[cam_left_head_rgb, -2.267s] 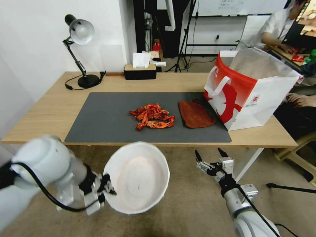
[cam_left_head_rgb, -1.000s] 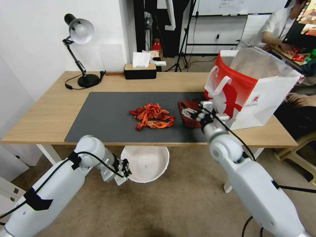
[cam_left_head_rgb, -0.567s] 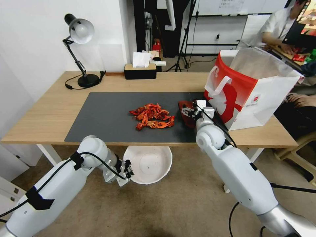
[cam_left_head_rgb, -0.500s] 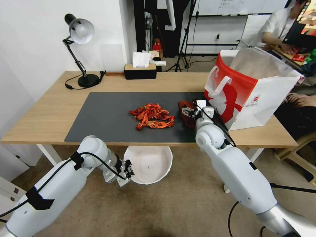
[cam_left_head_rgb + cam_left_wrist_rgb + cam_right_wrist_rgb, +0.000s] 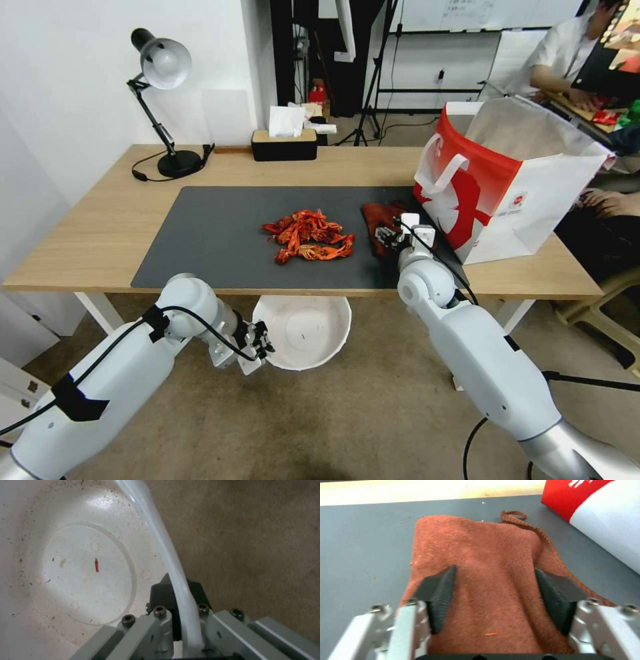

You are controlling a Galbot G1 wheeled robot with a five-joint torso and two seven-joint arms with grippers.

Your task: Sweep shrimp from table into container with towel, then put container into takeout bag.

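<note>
Rust-brown towel point(image 5: 381, 222) on table point(image 5: 100, 227) mat, under right gripper point(image 5: 389, 235); shrimp point(image 5: 308, 243) beside it; takeout bag point(image 5: 507, 177) on its other side; left gripper point(image 5: 261, 341) holds container point(image 5: 308, 330) below table edge. Left wrist: fingers point(image 5: 163, 597) clamped on container point(image 5: 83, 575) rim. Right wrist: fingers point(image 5: 438, 597) apart, straddling towel point(image 5: 493, 580).

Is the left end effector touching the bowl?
Touching. The left wrist view shows the left end effector clamped on the bowl, its rim running between the black pads. In the head view, the bowl hangs below the table edge.
</note>
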